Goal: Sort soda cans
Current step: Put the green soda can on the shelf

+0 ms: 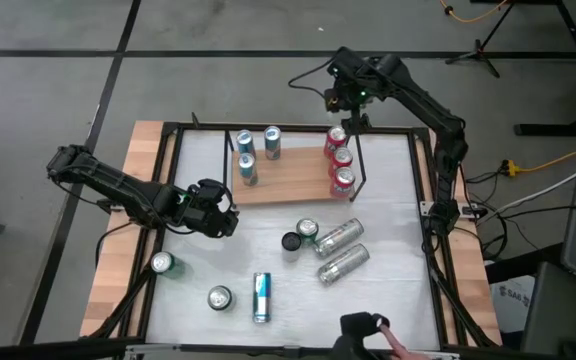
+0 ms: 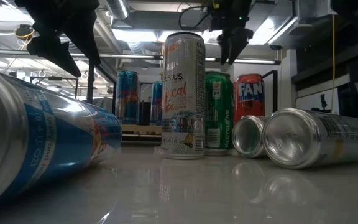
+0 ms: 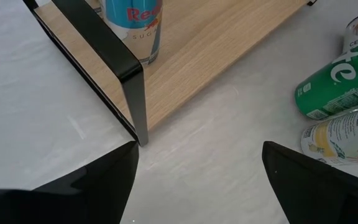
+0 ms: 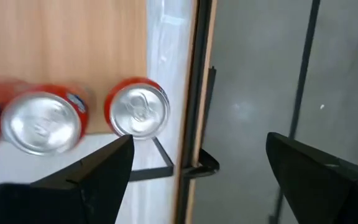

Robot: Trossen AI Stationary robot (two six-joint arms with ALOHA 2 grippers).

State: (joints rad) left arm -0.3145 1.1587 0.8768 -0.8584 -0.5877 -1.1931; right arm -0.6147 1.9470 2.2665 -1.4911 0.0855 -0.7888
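On the wooden board (image 1: 288, 178) at the far side, three blue soda cans (image 1: 248, 168) stand upright at its left end. Three red cans (image 1: 343, 180) stand at its right end. Loose on the table are a green can (image 1: 308, 231), a white can with a black top (image 1: 290, 243), two silver cans (image 1: 340, 238) on their sides, a blue can (image 1: 261, 297) on its side, another green can (image 1: 162, 263) and a silver can (image 1: 218, 297). My right gripper (image 4: 197, 180) hangs open high above the far red can (image 4: 138, 112). My left gripper (image 3: 197, 186) waits open, near the board's left corner.
A black metal frame (image 3: 114, 59) edges the board, with a leg at each near corner (image 1: 361, 190). The table has a black rail (image 1: 438, 270) around it. A person's hand (image 1: 393, 345) and a dark object show at the near edge.
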